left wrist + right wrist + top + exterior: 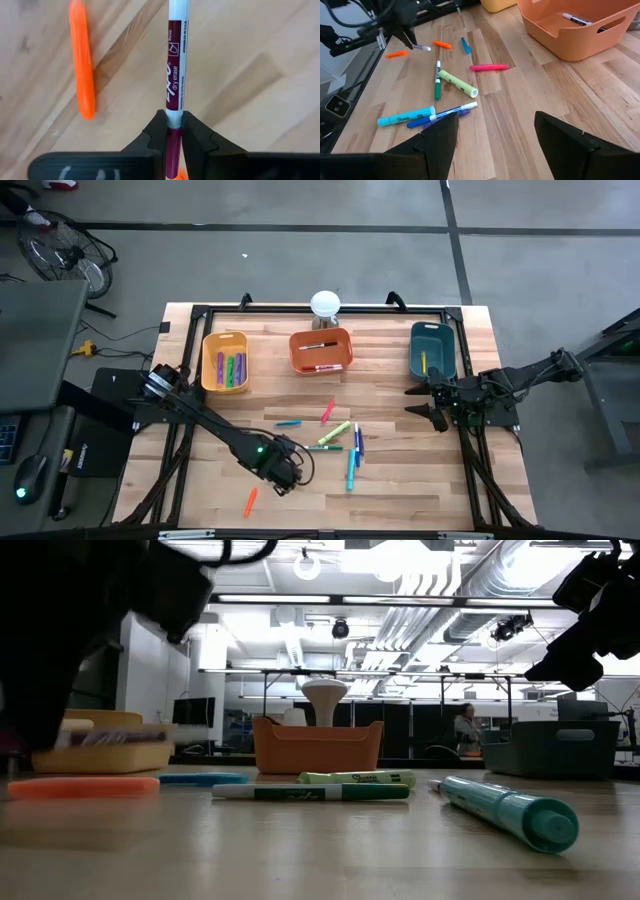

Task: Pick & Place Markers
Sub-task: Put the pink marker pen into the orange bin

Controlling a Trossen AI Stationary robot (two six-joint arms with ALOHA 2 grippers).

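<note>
The left gripper (pixel 174 131) is closed on a maroon marker (pixel 175 75), whose long axis runs straight out past the fingers. It holds it low at the near-left part of the table (pixel 400 490), close to a loose orange marker (pixel 250 500). The yellow bin (pixel 212 385) lies far from it, toward the back (probably a long carry). The right gripper (pixel 495 135) waits wide and empty beside the teal bin (pixel 447 332); other markers (pixel 340 442) lie between the arms.
</note>
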